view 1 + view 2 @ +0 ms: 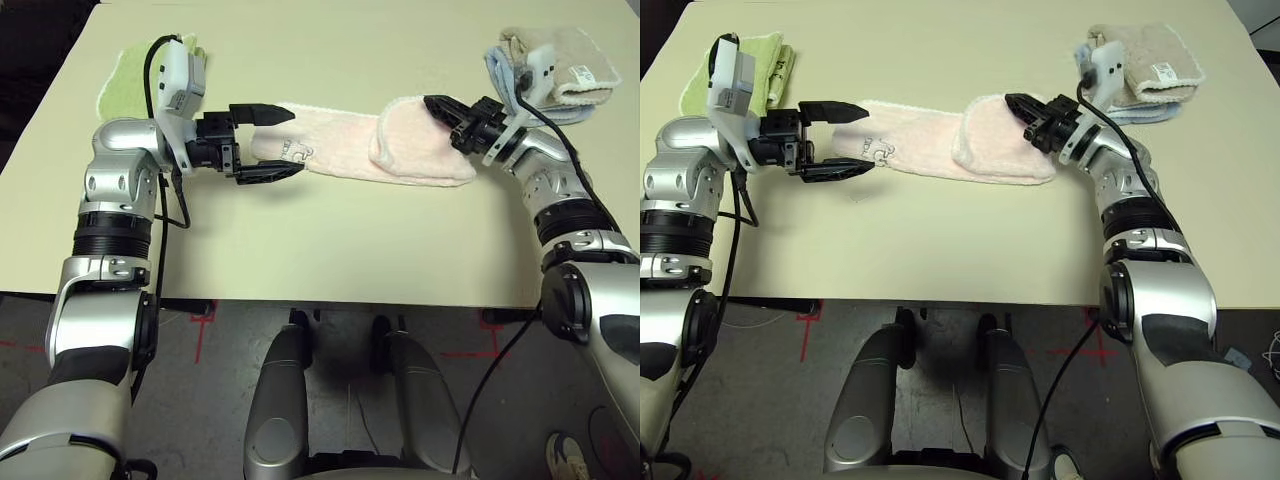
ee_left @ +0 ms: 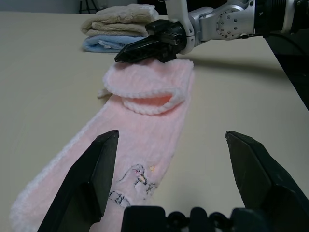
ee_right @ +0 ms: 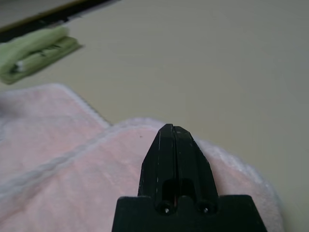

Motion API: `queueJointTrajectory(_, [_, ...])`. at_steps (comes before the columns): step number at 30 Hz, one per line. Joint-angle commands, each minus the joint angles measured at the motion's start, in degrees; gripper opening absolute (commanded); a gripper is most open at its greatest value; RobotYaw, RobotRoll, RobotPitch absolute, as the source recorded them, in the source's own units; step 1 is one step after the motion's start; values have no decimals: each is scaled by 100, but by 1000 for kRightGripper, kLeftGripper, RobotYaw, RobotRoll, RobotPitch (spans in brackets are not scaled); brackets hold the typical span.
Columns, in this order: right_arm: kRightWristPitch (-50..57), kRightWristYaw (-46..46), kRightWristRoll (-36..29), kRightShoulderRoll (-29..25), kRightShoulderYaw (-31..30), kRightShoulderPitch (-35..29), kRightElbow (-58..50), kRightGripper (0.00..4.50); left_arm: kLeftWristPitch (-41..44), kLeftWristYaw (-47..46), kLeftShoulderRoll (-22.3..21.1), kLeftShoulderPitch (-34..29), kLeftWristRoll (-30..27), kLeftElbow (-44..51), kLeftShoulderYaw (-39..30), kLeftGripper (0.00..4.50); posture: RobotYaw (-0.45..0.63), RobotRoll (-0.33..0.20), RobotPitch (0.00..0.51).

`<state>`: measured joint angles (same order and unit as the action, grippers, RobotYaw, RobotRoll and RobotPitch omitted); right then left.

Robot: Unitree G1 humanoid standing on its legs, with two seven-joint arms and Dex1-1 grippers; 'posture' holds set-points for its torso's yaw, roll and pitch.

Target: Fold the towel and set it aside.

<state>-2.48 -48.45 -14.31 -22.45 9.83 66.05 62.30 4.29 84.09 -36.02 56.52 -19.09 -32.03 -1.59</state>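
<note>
table [image 1: 330,250] bears towel [image 1: 340,150] between left gripper [image 1: 280,143] and, seemingly touching, right gripper [image 1: 432,103].

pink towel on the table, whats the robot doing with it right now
The robot is partway through folding the pink towel, which lies as a long strip with its right end already flapped over. The right gripper, shut with nothing visibly pinched, sits over that folded end. The left gripper is open around the logo end. A green towel and a beige and blue stack lie in the far corners.

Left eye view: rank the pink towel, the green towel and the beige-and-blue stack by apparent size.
1. Pink towel, clearly largest.
2. Beige-and-blue stack and green towel look alike; the left arm hides part of the green one, so no ranking.
</note>
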Motion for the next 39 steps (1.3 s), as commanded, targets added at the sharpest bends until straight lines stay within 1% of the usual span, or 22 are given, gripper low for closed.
queueJointTrajectory(1, [309,260,405,132,-296,-106,302,34,63,-21,-24,-103,28,183,59,4500,102,0,322])
queueJointTrajectory(6, [603,221,653,80,-487,-306,294,34,111,-41,-58,-138,19,262,66,4500,103,0,323])
queueJointTrajectory(14, [1180,104,631,-133,-503,-485,-99,34,106,-63,-48,-145,46,248,86,4500,92,0,322])
queueJointTrajectory(17, [1039,-239,305,-187,-265,-577,-453,34,95,-82,-20,-131,40,241,96,4500,84,0,314])
queueJointTrajectory(21, [856,-974,-481,-281,320,-662,-1176,34,84,-107,-11,-162,24,244,86,4500,85,0,311])
queueJointTrajectory(25, [852,-1636,-883,-540,508,-741,-1722,34,97,-135,-19,-201,17,247,70,4500,82,0,310])
queueJointTrajectory(26, [860,-1722,-909,-602,501,-761,-1793,34,92,-135,-22,-210,16,247,68,4500,81,0,308])
queueJointTrajectory(30, [805,-2589,-850,-1102,261,-937,-2084,34,87,-149,-29,-243,11,242,62,4500,78,0,303])
queueJointTrajectory(33, [718,-3181,-674,-1457,-10,-1091,-2128,34,87,-164,-20,-255,8,250,62,4500,78,0,303])
queueJointTrajectory(35, [730,-3444,-603,-1638,-141,-1163,-2107,34,81,-171,-13,-262,8,246,62,4500,77,0,300])
queueJointTrajectory(39, [365,-3842,-345,-1949,-390,-1384,-1972,34,77,-181,-9,-283,10,249,62,4500,77,0,299])
